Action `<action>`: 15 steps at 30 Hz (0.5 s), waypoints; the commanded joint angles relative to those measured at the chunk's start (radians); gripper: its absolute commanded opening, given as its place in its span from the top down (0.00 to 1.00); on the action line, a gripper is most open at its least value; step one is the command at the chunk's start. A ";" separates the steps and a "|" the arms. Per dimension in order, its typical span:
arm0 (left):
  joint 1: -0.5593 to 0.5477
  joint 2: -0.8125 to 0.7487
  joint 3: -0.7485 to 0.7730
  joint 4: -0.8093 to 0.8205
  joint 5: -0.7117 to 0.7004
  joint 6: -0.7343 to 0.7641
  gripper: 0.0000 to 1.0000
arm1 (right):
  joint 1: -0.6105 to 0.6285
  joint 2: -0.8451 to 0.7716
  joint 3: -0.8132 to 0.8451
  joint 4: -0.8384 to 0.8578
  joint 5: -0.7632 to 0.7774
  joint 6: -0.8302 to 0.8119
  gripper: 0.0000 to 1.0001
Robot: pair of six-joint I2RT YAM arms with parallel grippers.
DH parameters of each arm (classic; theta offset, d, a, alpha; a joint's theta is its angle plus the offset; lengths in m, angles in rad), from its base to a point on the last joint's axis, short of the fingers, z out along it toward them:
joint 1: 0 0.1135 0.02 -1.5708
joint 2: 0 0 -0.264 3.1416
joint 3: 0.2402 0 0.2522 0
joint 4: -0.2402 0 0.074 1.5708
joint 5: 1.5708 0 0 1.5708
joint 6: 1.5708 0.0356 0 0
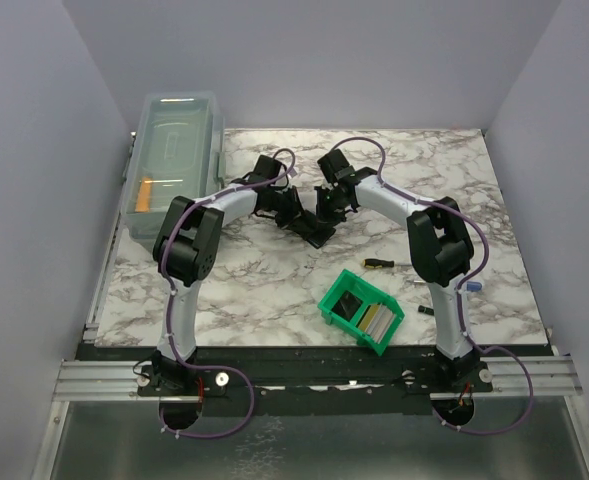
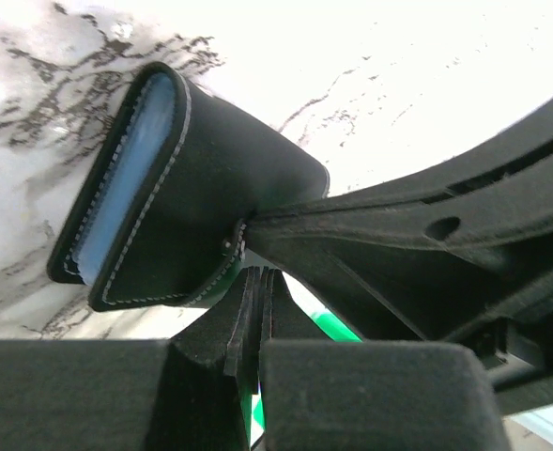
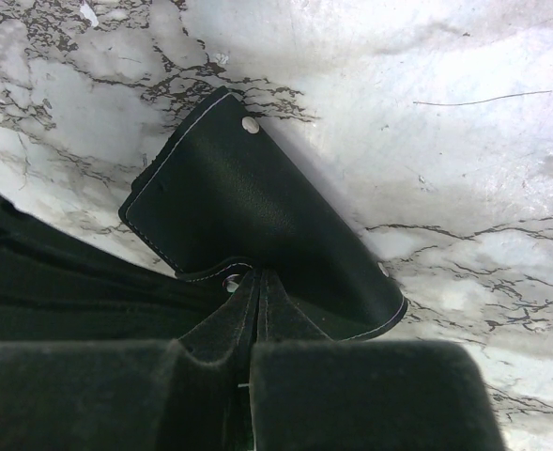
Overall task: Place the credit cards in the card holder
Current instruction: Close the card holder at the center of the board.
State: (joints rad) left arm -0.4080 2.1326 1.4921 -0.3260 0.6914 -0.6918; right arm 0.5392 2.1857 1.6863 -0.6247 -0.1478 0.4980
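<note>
The card holder (image 1: 312, 226), a black wallet, is held above the table's middle between both grippers. In the left wrist view its blue-grey inner face (image 2: 126, 178) shows through the open end. My left gripper (image 2: 254, 277) is shut on one flap edge, and it also shows in the top view (image 1: 296, 212). My right gripper (image 3: 259, 280) is shut on another flap with white stitching and snaps (image 3: 248, 216), and it also shows in the top view (image 1: 326, 208). The credit cards (image 1: 366, 314), dark, grey and cream, lie in the green bin (image 1: 336, 318).
A clear lidded box (image 1: 174, 160) stands at the back left. A screwdriver (image 1: 379, 264) lies just behind the green bin. Small items (image 1: 471, 287) lie by the right arm's base. A strip of the green bin (image 2: 337, 329) shows under the left gripper.
</note>
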 commanded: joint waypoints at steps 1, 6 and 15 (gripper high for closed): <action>0.000 0.041 0.024 0.022 -0.071 0.004 1.00 | 0.015 0.147 -0.081 -0.004 0.064 -0.026 1.00; 0.003 0.082 0.027 0.021 -0.128 -0.026 1.00 | 0.015 0.153 -0.077 -0.007 0.063 -0.029 1.00; 0.021 0.173 0.065 -0.164 -0.338 -0.113 1.00 | 0.025 0.134 -0.086 0.000 0.105 -0.087 1.00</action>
State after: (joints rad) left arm -0.3935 2.1891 1.5379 -0.3840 0.6609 -0.7933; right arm 0.5392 2.1845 1.6844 -0.6201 -0.1474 0.4808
